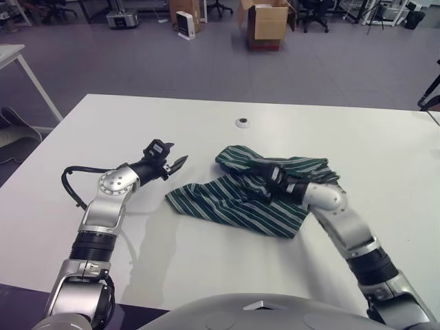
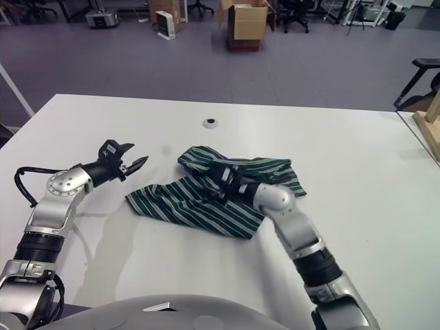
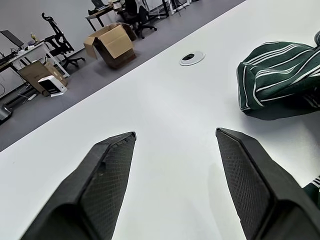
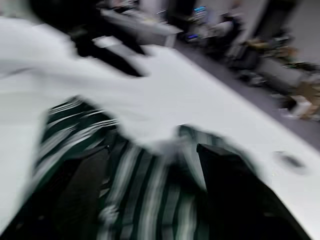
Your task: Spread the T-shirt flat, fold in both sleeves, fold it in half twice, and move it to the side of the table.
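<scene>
One crumpled T-shirt point(image 1: 234, 203) lies on table point(image 1: 137, 124); right gripper point(image 1: 265, 173) moves above it, fingers apart. Left gripper point(image 1: 179, 154) hovers near its left edge, released.

A small round grommet point(image 1: 242, 122) is set into the table point(image 1: 137, 124) near its far edge. Beyond that edge, an open cardboard box point(image 1: 265, 24) is seen on the grey floor point(image 1: 344, 62), and a small white appliance point(image 1: 185, 25) is stood to the left of it, in front of a second brown box point(image 1: 184, 7). A black office chair point(image 1: 314, 14) is placed farther back. The corner of another white desk point(image 1: 9, 55) is seen at the left, and a wooden frame point(image 2: 430, 124) at the right.
</scene>
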Controlling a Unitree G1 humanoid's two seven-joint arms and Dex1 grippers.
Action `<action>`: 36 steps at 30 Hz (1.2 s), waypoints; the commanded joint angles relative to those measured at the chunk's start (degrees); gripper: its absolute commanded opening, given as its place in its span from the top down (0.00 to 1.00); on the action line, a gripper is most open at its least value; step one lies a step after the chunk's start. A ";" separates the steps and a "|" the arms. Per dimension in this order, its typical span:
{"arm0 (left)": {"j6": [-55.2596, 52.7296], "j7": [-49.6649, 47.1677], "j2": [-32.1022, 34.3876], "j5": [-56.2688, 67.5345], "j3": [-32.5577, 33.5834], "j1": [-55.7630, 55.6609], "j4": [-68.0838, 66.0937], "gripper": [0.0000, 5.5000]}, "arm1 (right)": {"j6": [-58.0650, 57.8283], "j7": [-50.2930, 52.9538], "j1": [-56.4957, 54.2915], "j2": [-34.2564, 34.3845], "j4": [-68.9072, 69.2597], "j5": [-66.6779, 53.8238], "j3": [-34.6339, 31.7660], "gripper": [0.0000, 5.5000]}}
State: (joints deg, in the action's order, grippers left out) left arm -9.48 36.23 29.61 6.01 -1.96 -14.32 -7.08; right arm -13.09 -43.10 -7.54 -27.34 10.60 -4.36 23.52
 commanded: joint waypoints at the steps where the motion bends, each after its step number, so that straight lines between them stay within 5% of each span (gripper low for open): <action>1: -0.17 0.44 0.53 -0.60 -0.06 -0.21 0.13 0.46 | -1.58 -3.43 1.08 -5.08 -2.24 7.98 6.51 0.40; 6: -0.38 0.69 0.42 -0.58 -0.50 -0.16 0.86 0.46 | -4.56 -16.40 6.22 -15.48 10.48 1.89 6.86 0.40; 11: -1.31 1.56 -0.52 0.29 -1.02 -1.98 2.20 0.46 | -8.89 -26.41 15.79 -29.62 19.77 -14.56 -8.54 0.40; 14: -1.40 2.39 -1.17 0.27 -2.26 -2.38 3.07 0.46 | -11.87 -21.43 10.23 -24.11 15.71 -20.72 -15.74 0.40; 19: -2.31 1.88 -0.84 0.25 -1.53 -0.75 5.02 0.46 | -3.53 -15.56 0.71 -13.84 4.87 -8.83 -6.29 0.40; 26: -2.57 1.79 -0.98 -0.12 -1.76 -0.73 4.42 0.46 | 0.15 -17.80 -3.30 -9.80 3.12 -5.16 -1.65 0.40; 36: -2.67 1.40 -1.57 -0.40 -2.29 -1.28 3.88 0.46 | 7.79 -18.60 -7.90 -7.88 -3.03 4.57 4.30 0.72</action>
State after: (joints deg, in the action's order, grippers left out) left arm -11.75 37.84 28.11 6.12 -4.12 -14.94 -2.84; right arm -6.20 -61.91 -13.65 -35.70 8.62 -0.64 27.41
